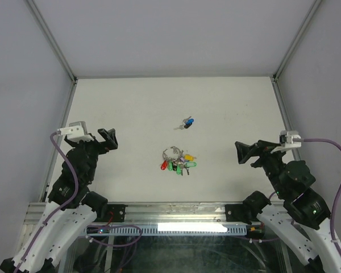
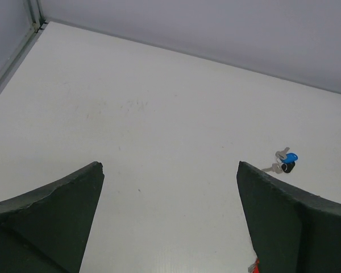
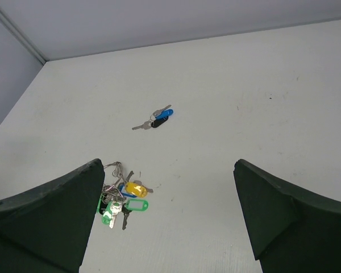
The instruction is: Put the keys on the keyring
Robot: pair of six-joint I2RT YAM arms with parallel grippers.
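White table (image 1: 131, 102); colourful bunched keyring (image 1: 171, 153)

black arms (image 1: 82, 162), purple cables (image 1: 324, 140), dark wedge fingers (image 2: 45, 222)

Keyring (image 1: 170, 152): thin silver ring, flat on the tabletop (image 1: 131, 108), centre-near. Bunched keys (image 1: 181, 164) with green, red and yellow heads fan from it. Two loose keys (image 1: 187, 123), blue- and dark-headed, lie touching, farther back, apart from the ring.

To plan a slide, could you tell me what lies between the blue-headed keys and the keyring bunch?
Only bare table between blue-headed keys and keyring bunch, seen in the top view.
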